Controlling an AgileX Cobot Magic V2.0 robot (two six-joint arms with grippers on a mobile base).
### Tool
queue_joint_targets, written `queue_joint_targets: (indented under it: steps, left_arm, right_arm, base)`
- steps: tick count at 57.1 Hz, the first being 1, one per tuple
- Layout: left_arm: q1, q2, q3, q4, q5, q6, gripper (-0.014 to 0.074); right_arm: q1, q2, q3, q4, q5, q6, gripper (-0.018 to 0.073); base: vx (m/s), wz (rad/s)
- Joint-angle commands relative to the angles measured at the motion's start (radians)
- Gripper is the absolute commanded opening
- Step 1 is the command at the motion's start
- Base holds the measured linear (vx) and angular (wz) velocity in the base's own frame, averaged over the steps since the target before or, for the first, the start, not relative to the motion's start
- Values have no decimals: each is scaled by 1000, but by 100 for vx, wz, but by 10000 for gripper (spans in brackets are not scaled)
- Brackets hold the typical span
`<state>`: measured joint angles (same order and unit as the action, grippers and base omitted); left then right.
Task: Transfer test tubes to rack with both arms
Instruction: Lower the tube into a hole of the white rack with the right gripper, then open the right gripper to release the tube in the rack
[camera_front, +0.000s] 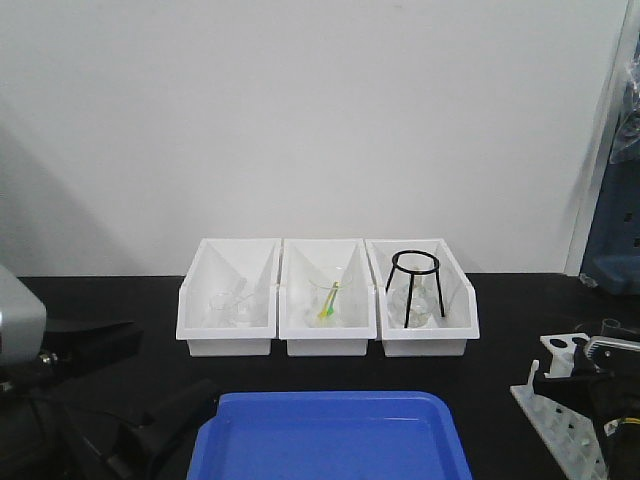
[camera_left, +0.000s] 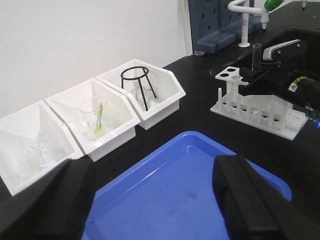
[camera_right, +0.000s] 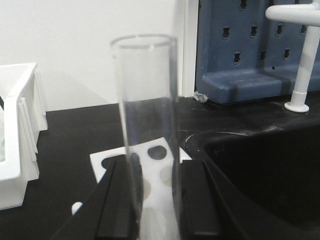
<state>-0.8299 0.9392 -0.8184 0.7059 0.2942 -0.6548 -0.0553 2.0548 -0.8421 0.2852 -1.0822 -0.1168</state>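
My right gripper (camera_right: 152, 200) is shut on a clear test tube (camera_right: 147, 125) and holds it upright just above the top plate of the white rack (camera_right: 97, 157). In the left wrist view the rack (camera_left: 255, 107) stands on the black table at the right, with the right gripper (camera_left: 250, 82) and the tube (camera_left: 257, 52) over its raised end. The front view shows the rack (camera_front: 560, 420) at the lower right. My left gripper (camera_left: 150, 200) is open and empty, its fingers (camera_left: 250, 200) spread above the blue tray (camera_left: 200, 137).
Three white bins (camera_front: 228, 335) stand in a row at the back; the right one holds a black tripod stand (camera_front: 415, 285), the others hold glassware. The blue tray (camera_front: 330, 405) lies at the front centre. A black sink (camera_right: 260, 175) is right of the rack.
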Motion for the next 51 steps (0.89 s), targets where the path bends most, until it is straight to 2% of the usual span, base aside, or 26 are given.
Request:
queue_joint_targets:
  steps: [1,13,36,41,51]
  left_arm:
    - [-7,-11,-32,18,-56,-1,589]
    - [-7,-11,-32,18,-68,-1,589]
    - [-7,-11,-32,16,-70,-2,589]
    - [-7,-11,-32,16,-70,-2,589]
    - [-7,-11,-32,16,-70,-2,589]
  right_arm:
    - [-7,-20,-12,-9,-32,1,1]
    - [-7,-19,-12,-9,-43,3,68]
    - [-7,-19,-12,-9,-67,20,379]
    - [-7,-19,-12,-9,-75,22,409]
    - [-7,-34,-12,-10,-86,22,412]
  base:
    - [0,0]
    - [0,0]
    - [0,0]
    - [0,0]
    - [0,0]
